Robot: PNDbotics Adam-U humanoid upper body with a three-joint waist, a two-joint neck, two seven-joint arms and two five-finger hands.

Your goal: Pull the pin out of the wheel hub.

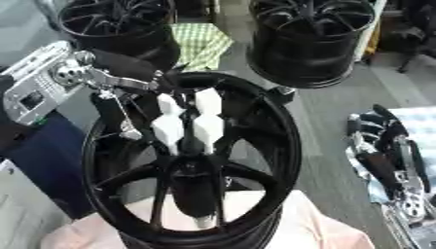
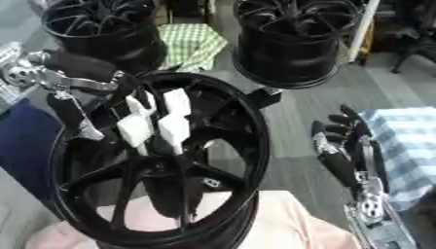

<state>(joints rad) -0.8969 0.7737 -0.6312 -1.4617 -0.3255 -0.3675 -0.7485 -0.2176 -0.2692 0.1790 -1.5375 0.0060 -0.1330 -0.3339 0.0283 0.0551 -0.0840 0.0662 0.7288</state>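
- We see the black wheel hub [image 1: 191,160] standing close before us, filling the middle and lower part of both views, its spokes running out from a dark centre.
- It rests on a pale pink surface [image 1: 315,228] at the bottom edge.
- We cannot make out the pin itself; the centre of the hub is dark and partly covered.
- The left robot hand [image 1: 189,121] reaches in from the upper left and sits over the hub's left side, its black fingers [image 2: 136,129] reaching toward the white blocks around the centre, touching the hub.
- Its silver wrist joint [image 1: 72,73] shows at the left, above the rim.
- The right robot hand [image 2: 345,146] hangs at the right side, well apart from the hub, black fingers relaxed and pointing up.
- Behind, two more black wheels [image 1: 311,36] stand at the top of the view, with a green checked cloth [image 1: 200,41] between them.
- A blue checked cloth [image 2: 408,141] lies at the far right.
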